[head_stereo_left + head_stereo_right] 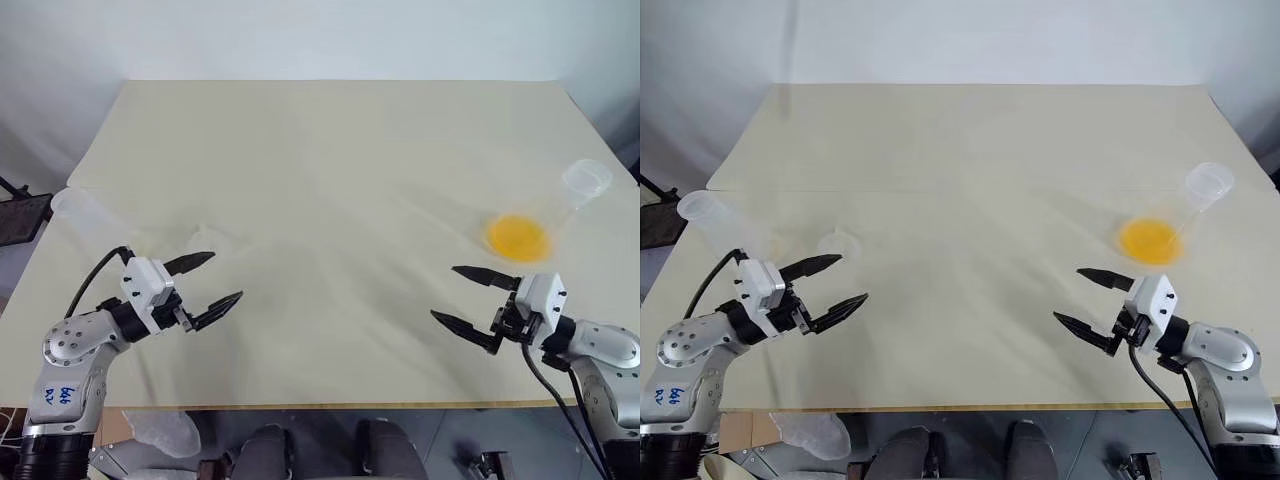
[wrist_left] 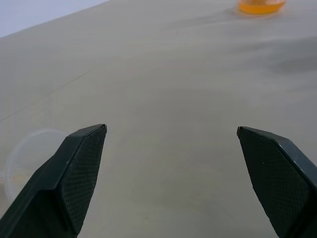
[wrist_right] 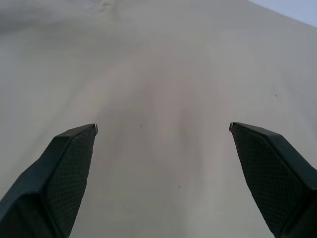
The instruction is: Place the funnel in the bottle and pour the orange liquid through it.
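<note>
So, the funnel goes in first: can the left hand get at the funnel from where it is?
Probably yes. The left hand is open and empty, the funnel lies just to its left on the table, and nothing stands between them.

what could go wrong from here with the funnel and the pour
1. The funnel is clear and barely stands out against the pale table, so the open left tool may misjudge it and knock it away.
2. The bottle stands at the table's left edge; a nudge could tip it off.
3. The flask with the orange liquid sits near the right edge, and a clumsy grasp by the open right tool could spill it.
</note>
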You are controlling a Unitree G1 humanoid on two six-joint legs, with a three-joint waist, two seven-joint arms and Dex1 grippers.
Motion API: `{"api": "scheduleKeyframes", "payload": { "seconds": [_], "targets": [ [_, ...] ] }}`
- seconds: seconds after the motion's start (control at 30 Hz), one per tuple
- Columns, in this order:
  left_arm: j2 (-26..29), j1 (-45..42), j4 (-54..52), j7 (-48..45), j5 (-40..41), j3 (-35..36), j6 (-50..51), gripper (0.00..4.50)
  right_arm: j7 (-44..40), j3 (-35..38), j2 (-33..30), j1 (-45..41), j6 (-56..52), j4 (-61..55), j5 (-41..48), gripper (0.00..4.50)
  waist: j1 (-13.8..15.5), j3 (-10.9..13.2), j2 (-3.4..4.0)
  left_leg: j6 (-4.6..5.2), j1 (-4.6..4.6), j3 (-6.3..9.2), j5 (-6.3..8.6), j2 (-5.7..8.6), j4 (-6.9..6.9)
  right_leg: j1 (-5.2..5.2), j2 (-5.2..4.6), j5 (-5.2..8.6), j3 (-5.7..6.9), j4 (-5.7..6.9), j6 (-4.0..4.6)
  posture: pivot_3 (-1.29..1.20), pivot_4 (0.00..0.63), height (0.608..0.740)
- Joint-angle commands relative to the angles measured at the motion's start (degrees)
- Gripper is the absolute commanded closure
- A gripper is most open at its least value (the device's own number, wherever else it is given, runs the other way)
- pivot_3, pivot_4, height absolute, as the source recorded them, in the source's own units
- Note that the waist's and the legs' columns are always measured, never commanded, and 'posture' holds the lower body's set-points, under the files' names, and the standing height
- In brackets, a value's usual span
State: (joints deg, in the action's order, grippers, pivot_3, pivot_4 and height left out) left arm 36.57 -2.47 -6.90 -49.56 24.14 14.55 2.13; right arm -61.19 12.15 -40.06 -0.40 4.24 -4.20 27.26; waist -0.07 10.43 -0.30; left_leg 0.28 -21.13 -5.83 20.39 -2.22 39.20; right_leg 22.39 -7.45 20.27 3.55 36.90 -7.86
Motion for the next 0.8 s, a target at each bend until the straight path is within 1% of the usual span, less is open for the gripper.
{"api": "scheduleKeyframes", "payload": {
  "seconds": [0.03,0.2,0.33,0.37,0.47,0.6,0.67,0.8],
  "targets": [
    [-0.16,-1.39,-0.57,0.63,-0.76,0.22,-1.69,0.0,-0.81,2.13,-0.39,-0.12,0.56,-0.51,1.41,0.01,0.03,0.0,0.0,0.0,0.0,0.0,0.0,0.0,0.01,0.0,0.0,0.0,0.01,0.0,0.0,0.0,0.15,0.74],
    [-1.53,-0.85,-1.75,2.2,2.24,2.2,-0.16,0.0,-1.64,0.89,0.08,-1.03,0.38,-0.38,1.23,0.01,0.02,0.0,-0.01,0.01,-0.02,0.07,0.0,0.06,0.01,-0.03,-0.05,-0.02,0.07,0.02,-0.03,0.0,0.15,0.74],
    [-3.21,2.73,-2.39,3.66,5.55,6.73,0.03,0.0,-1.12,-1.7,2.0,-5.28,-0.71,-0.58,1.19,0.01,-0.71,-0.01,-0.02,0.0,0.0,0.06,-0.01,-0.04,0.01,-0.01,0.0,-0.02,0.12,0.05,-0.02,0.0,0.15,0.74],
    [-4.11,4.0,-2.81,5.1,6.5,8.41,0.4,0.0,-0.88,-2.33,2.71,-6.45,-1.24,-0.88,1.32,0.01,-0.96,-0.01,-0.02,-0.01,0.0,0.08,-0.01,-0.06,0.01,-0.01,0.01,-0.03,0.15,0.07,-0.01,0.0,0.15,0.74],
    [-8.54,10.54,-3.73,12.16,6.1,15.05,-0.68,0.0,0.29,-4.76,5.8,-10.0,-2.8,-2.3,1.92,0.01,-1.62,-0.02,-0.03,-0.01,0.01,0.15,-0.01,-0.08,0.01,-0.02,-0.03,-0.03,0.2,0.12,-0.01,0.0,0.15,0.74],
    [-14.33,17.01,-4.33,19.26,5.79,21.79,-2.95,0.0,1.99,-7.15,9.34,-13.07,-3.84,-3.15,1.91,0.01,-1.47,-0.02,-0.13,0.0,-0.03,0.23,0.0,-0.07,-0.01,-0.02,-0.07,-0.03,0.29,0.1,-0.01,0.0,0.15,0.74],
    [-17.62,19.17,-3.74,23.41,7.53,25.99,-3.88,0.0,2.52,-8.54,11.05,-14.73,-4.22,-3.2,1.77,0.01,-1.42,-0.07,-0.22,0.0,-0.05,0.3,0.0,-0.02,0.03,-0.1,-0.13,-0.04,0.33,0.05,-0.01,0.0,0.15,0.74],
    [-20.72,21.29,-2.27,26.97,8.31,29.9,-5.35,0.0,1.84,-10.83,12.86,-16.81,-3.75,-2.59,0.88,0.01,-0.96,-0.16,-0.38,0.01,-0.02,0.51,0.0,0.02,0.05,-0.21,-0.21,-0.04,0.51,-0.03,0.0,0.0,0.15,0.74]
  ]
}}
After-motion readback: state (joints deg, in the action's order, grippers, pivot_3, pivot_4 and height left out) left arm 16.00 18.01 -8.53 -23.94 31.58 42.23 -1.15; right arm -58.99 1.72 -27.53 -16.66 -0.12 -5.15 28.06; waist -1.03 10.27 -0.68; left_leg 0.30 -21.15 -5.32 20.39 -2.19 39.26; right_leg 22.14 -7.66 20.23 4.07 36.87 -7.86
